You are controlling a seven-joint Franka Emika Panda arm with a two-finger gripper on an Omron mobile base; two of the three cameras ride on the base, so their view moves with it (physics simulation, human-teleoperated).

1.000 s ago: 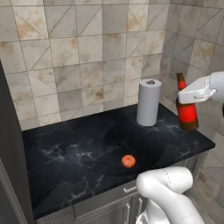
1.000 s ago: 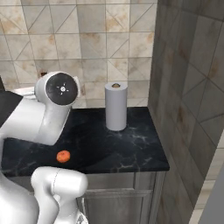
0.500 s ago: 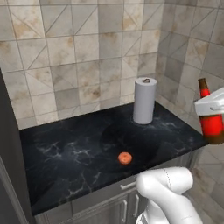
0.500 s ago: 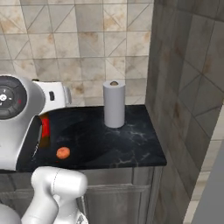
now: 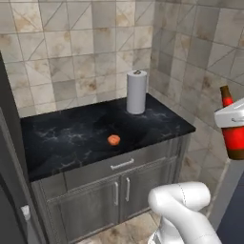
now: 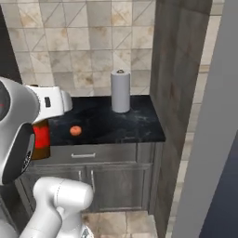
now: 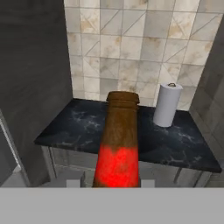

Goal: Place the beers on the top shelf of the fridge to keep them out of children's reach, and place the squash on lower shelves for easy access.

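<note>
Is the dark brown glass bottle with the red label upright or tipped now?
Upright. The dark brown glass bottle with the red label has its neck pointing straight up and its base down, carried off the black marble counter.

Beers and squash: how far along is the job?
Nothing shelved yet. In hand: the end effector carries the brown red-label beer off the counter. Left: shelve it on top, move the squash from the counter to a lower shelf, and the second beer.

My arm [image 5: 178, 207] is glossy white, made of thick rounded segments like bent tubes. In the right base view a big round joint [image 6: 14, 135] has a dark face with a small red mark near its edge.
</note>
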